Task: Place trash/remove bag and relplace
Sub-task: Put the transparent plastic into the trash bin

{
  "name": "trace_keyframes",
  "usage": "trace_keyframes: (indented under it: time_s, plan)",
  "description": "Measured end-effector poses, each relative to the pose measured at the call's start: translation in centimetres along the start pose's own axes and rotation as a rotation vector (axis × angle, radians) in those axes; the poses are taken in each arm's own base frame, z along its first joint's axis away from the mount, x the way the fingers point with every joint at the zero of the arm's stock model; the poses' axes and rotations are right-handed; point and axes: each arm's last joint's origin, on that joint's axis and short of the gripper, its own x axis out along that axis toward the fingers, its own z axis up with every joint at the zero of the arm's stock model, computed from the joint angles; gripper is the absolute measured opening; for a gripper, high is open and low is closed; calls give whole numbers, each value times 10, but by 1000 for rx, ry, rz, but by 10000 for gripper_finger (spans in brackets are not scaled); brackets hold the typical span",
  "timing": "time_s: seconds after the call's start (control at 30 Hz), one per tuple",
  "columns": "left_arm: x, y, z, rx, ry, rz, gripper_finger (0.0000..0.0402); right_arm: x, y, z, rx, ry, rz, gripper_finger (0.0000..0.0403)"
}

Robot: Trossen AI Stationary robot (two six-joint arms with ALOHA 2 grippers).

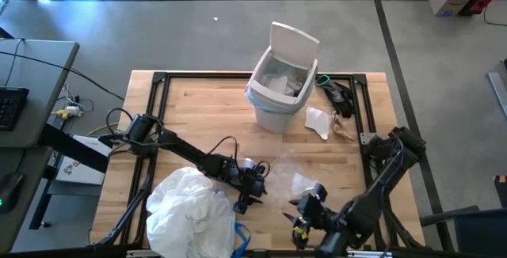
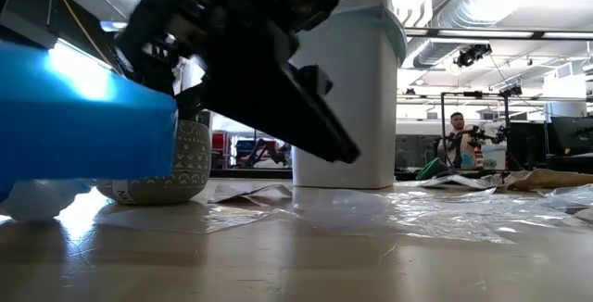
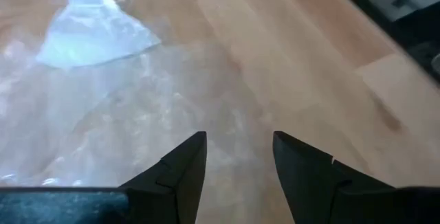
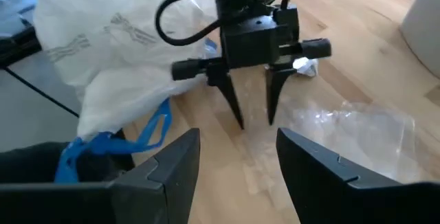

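From above, we see the left gripper (image 1: 247,199) with its jaws parted and empty, just beside the full white bag (image 1: 190,210), and the right gripper (image 1: 305,218) facing it, also parted, holding nothing. A clear plastic wrapper (image 1: 297,175) lies flat on the table (image 1: 198,108) between and just beyond both sets of jaws; the white bin (image 1: 279,84) stands well beyond them. Down low, the wrapper (image 2: 445,211) looks crinkly and glassy. The left wrist view has it (image 3: 103,107) right ahead of the open jaws. The right wrist view shows the wrapper (image 4: 350,131) under the left gripper (image 4: 253,117). We reckon it's feather-light, floppy and slippery, so pinch a raised crease.
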Motion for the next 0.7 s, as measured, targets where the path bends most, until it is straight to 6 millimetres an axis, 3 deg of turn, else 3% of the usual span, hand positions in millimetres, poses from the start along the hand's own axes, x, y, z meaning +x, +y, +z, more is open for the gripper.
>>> trace_keyframes:
  time_s: [0.2,0.47,0.7]
  plan:
    - [15,3,-7,17,23,12,154,-11,0,-9,31,-56,-9,181]
    - [23,4,-16,13,55,8,150,-10,-2,-8,26,-77,-28,181]
    - [25,7,-20,-20,80,-1,89,-10,-3,-7,20,-91,-37,181]
